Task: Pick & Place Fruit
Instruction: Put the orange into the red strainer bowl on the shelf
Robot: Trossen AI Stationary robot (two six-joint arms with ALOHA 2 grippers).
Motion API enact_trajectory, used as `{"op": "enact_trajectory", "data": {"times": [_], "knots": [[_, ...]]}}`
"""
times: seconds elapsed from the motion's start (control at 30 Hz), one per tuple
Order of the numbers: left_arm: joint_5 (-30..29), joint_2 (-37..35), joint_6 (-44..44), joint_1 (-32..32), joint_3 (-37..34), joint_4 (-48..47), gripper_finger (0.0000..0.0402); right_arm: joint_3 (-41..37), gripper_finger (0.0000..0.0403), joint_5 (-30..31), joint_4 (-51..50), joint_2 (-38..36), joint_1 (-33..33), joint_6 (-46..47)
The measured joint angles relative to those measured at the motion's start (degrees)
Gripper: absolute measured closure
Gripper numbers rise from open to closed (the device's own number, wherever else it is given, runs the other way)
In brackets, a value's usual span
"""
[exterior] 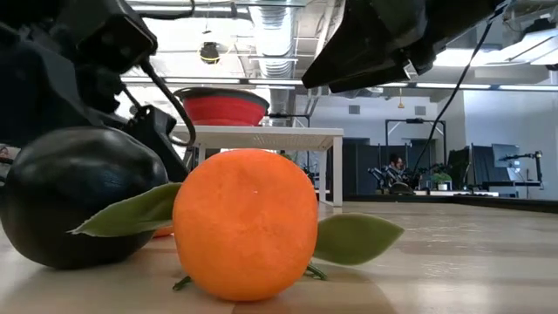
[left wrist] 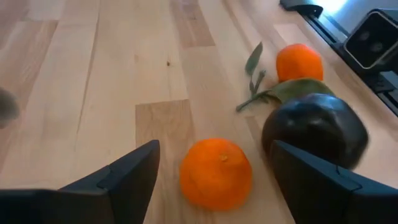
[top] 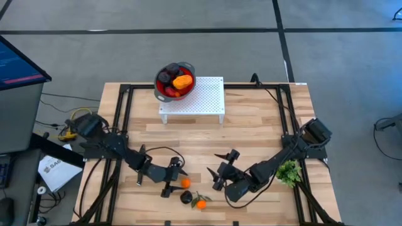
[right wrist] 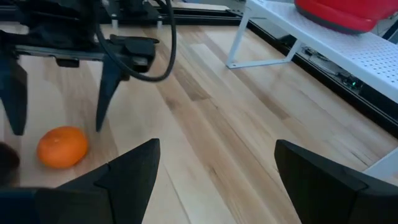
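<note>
Table (top: 251, 119) seen from above, with both arms reaching in toward the near edge. Left gripper (top: 178, 177) low over the wood, fingers apart around an orange (top: 186, 182). Just beside it, a dark fruit (top: 186, 197) and a second orange (top: 201, 203) with leaves. Right gripper (top: 221, 169) hanging nearby over bare wood, fingers spread, holding nothing. Green sprig (top: 289, 172) lying by the right arm. At the far edge, a white stand (top: 204, 97) bearing a bowl (top: 158, 85) heaped with red, dark and orange-yellow fruit.

Low view filled by the leafy orange (exterior: 246, 223), with the dark fruit (exterior: 74, 205) touching its leaf and blocking most of what lies behind. Sliver of the other orange barely showing between them. Bowl (exterior: 222, 106) and stand (exterior: 266, 135) in the background, arms dark and cut off above. Person seated far back in the room, too small to make out.

Left wrist view: fingers (left wrist: 130, 177) wide on either side of the orange (left wrist: 216, 173), not touching it; dark fruit (left wrist: 314, 129) close against one finger, leafy orange (left wrist: 299, 61) beyond.

Right wrist view: fingers (right wrist: 134, 171) wide over bare wood; left gripper (right wrist: 59, 90) ahead, straddling the orange (right wrist: 61, 147); dark fruit cut off at the edge; bowl (right wrist: 345, 12) only partly in frame.
</note>
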Motion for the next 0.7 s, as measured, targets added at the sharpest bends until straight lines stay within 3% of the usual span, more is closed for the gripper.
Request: {"op": "enact_trajectory", "data": {"times": [0.33,0.53,0.7], "knots": [[-1.25,3.22,1.04,0.15,0.02,3.69,0.0108,0.0,0.0092,0.0,-0.26,0.0,0.01,-1.43],[0.64,3.2,3.81,0.24,0.04,3.85,0.0114,0.0,0.0092,0.0,-0.27,0.0,0.01,-1.51],[5.65,3.2,4.65,2.38,0.04,3.8,0.0133,0.0,0.0092,0.0,-0.24,0.0,-0.14,-1.49]]}}
